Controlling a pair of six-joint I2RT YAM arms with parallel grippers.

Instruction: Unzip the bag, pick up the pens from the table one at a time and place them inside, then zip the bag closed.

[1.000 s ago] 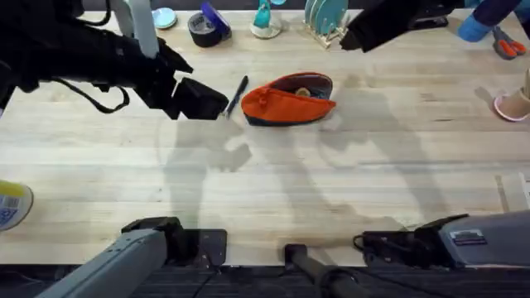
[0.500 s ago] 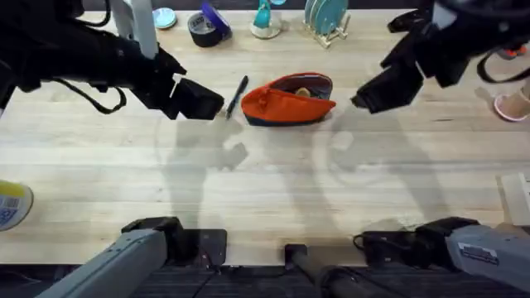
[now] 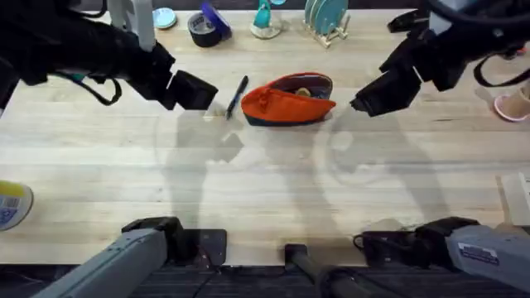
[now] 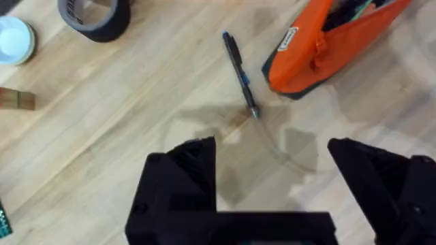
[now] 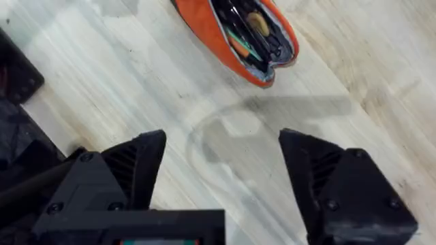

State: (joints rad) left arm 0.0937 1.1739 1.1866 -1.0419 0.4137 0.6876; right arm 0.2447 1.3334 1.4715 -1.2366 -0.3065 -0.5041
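Nearest the arm bases, the light wood table (image 3: 265, 199) is bare planks. Farther out, toward 10 o'clock, the left claw (image 3: 192, 91) hangs above the wood with its fingers spread apart and nothing between them. Just beside it, toward the middle, one dark pen (image 3: 237, 96) lies flat on the table, its tip near the orange bag (image 3: 288, 101). That bag sits at about 12 o'clock, its zipper open, with items showing inside. At 2 o'clock the right claw (image 3: 377, 95) hovers near the bag, fingers apart and empty. Beyond, a roll of dark tape (image 3: 203, 29) rests at the far edge.
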